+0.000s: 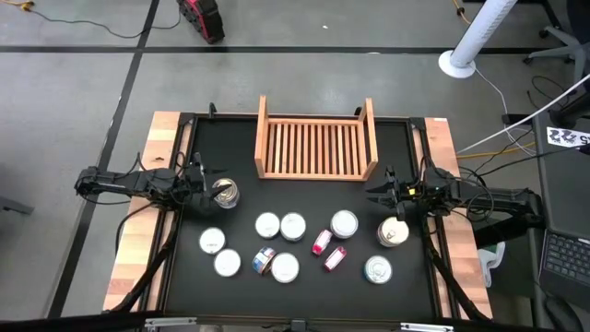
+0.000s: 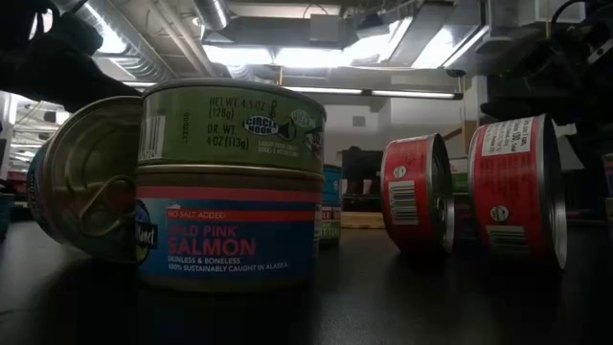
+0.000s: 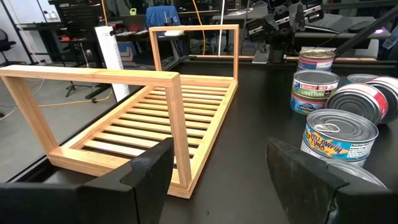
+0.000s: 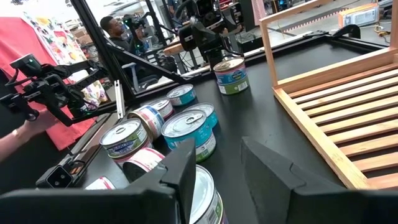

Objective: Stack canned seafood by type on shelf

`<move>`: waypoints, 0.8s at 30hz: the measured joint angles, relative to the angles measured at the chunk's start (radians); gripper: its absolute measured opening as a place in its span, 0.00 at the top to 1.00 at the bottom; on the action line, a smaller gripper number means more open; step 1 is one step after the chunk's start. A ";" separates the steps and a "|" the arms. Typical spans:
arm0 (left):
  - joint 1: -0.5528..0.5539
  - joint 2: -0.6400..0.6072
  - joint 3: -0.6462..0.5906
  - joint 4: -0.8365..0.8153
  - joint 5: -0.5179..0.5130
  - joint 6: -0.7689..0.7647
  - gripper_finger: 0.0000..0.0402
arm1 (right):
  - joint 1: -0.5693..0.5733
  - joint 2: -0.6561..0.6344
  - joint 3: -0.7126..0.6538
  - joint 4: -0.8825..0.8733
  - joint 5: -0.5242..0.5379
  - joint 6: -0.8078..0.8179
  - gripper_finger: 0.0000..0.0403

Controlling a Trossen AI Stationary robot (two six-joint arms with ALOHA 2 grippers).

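The canned seafood lies scattered on the black table in front of the shelf (image 1: 316, 148), a light wooden slatted rack standing at the far middle. Most tins lie flat with silvery lids up (image 1: 267, 224). Two red-labelled tins (image 1: 321, 242) rest on their side walls. My left gripper (image 1: 203, 180) is open at the table's left, beside a blue-labelled tuna tin (image 3: 339, 134) that stands apart from its fingers. My right gripper (image 1: 376, 194) is open at the table's right, with a tin (image 4: 205, 193) low in the gap beyond its fingers (image 4: 180, 174); I cannot tell whether they touch.
In the low view a green-labelled tin sits stacked on a salmon tin (image 2: 230, 192), another tin leans on its edge beside them (image 2: 86, 182), and two red tins (image 2: 417, 192) stand on edge. Wooden boards (image 1: 161, 148) flank the black mat. People and equipment show beyond the table.
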 joint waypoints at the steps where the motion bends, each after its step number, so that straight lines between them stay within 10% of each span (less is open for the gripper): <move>1: 0.000 0.000 0.000 0.000 0.000 0.000 0.38 | 0.000 0.000 0.000 -0.002 0.000 0.000 0.69; 24: 0.000 0.000 0.000 0.000 0.000 0.000 0.38 | 0.000 0.000 0.000 0.048 0.094 0.078 0.67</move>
